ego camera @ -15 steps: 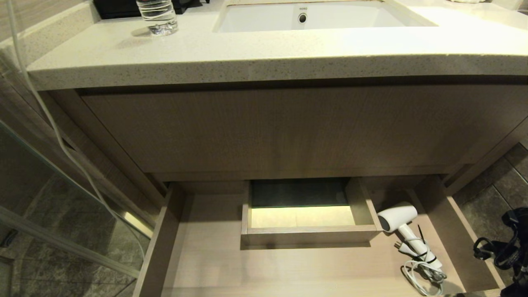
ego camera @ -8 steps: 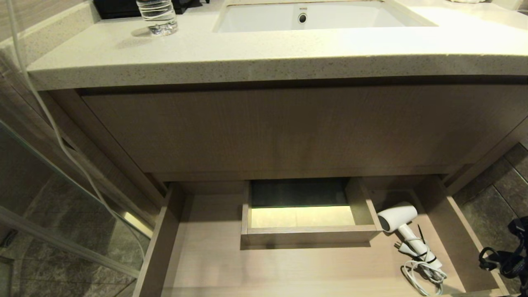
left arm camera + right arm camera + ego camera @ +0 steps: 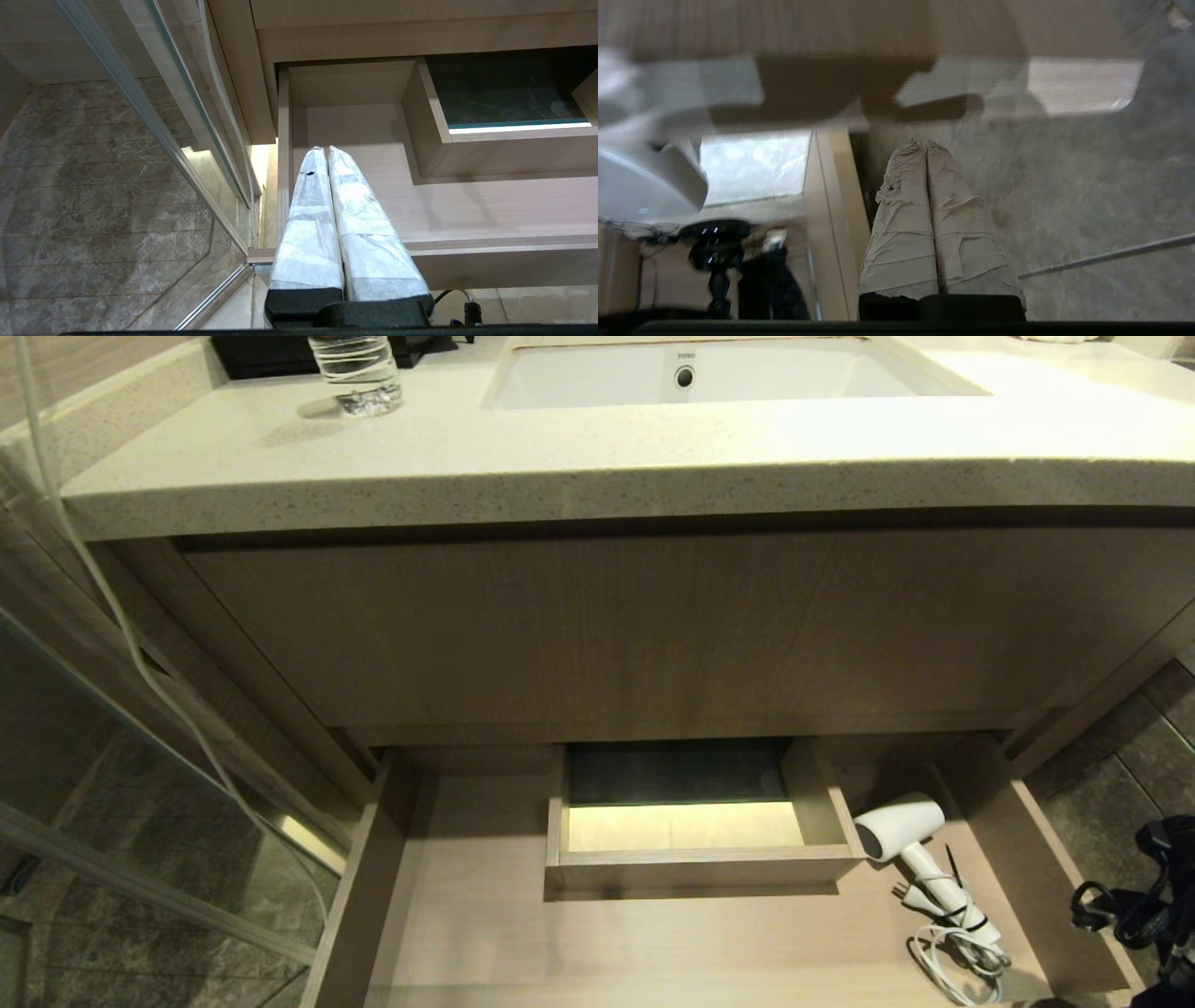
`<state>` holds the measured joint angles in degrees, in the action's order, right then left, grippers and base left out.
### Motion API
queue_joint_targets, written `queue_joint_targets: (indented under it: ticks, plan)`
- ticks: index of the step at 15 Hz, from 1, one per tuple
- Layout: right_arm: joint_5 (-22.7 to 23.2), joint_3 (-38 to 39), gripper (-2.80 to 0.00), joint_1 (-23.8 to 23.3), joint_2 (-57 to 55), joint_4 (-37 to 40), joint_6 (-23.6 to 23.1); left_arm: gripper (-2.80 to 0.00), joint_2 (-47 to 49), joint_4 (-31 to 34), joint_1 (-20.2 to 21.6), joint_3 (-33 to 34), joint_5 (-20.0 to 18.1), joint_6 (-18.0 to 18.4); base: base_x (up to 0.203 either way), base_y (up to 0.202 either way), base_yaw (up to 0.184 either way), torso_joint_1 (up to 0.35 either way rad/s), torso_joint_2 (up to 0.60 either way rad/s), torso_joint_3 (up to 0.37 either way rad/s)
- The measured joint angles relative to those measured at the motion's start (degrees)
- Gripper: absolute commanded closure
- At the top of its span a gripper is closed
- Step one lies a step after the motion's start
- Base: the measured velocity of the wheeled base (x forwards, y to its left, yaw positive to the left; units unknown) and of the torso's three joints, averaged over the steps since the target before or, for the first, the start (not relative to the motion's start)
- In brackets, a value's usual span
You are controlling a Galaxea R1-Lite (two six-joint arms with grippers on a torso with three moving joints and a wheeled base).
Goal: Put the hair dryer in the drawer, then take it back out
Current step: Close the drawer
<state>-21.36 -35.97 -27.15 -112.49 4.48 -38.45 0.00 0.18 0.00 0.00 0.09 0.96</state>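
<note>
Hair dryer [image 3: 920,866] lies stowed in the open drawer [image 3: 597,933], beside the empty, closed right claw [image 3: 927,144]; left claw [image 3: 325,150] closed too.

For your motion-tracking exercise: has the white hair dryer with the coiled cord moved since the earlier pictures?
No. The white hair dryer with the coiled cord lies in the same spot in the light wood-grain drawer, just right of the drawer's inner wooden box.

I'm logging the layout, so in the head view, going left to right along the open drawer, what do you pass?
Drawer's left side wall → raised inner compartment → hair dryer → its coiled cord → right arm's dark cabling, just outside the drawer.
</note>
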Motion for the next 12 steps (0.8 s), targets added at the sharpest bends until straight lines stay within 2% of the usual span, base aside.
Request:
queue_joint_targets:
  ticks: [6,12]
  plan:
    - [1.3,-1.7,0.0,0.0,-1.4,-1.7,0.4,0.0,0.0,0.0,0.0,0.0,0.0,0.0,0.0,0.0,0.0,0.0,0.0,0.0]
    - [5.3,-2.0,0.0,0.1,0.1,-12.0,2.3,0.0,0.0,0.0,0.0,0.0,0.0,0.0,0.0,0.0,0.0,0.0,0.0,0.0]
